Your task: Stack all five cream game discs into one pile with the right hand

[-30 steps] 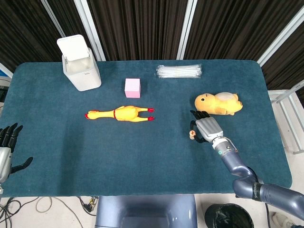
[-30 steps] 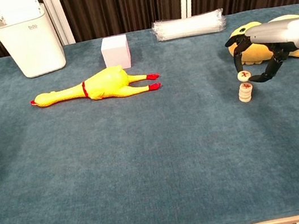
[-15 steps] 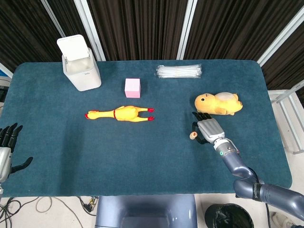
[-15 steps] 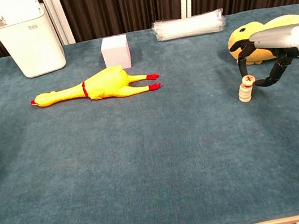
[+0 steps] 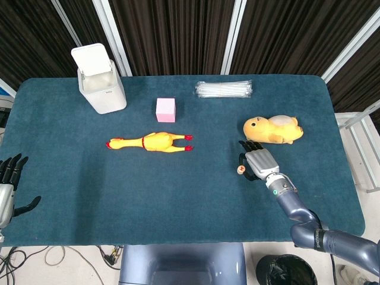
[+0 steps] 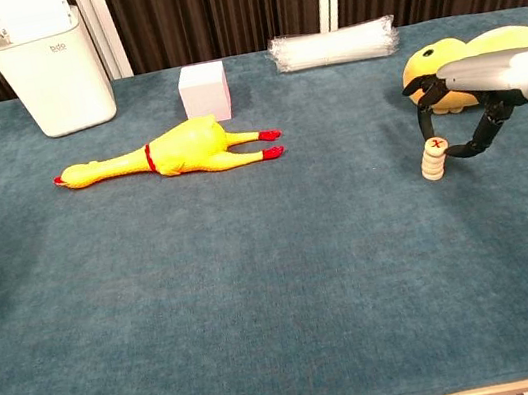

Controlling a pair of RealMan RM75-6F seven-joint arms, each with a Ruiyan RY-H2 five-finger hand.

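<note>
cream disc pile (image 6: 432,160) partly hidden by right robot hand (image 6: 466,103) fingers.

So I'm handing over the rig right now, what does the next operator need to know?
Right hand: fingers curved around the top of the disc pile; contact unclear. Left hand: open, idle at the table's near left edge.
The cream discs stand in one pile in front of the yellow plush toy.
Done: stacking looks finished, though the count can't be confirmed.
Left: lift the right hand clear without knocking the pile.
</note>
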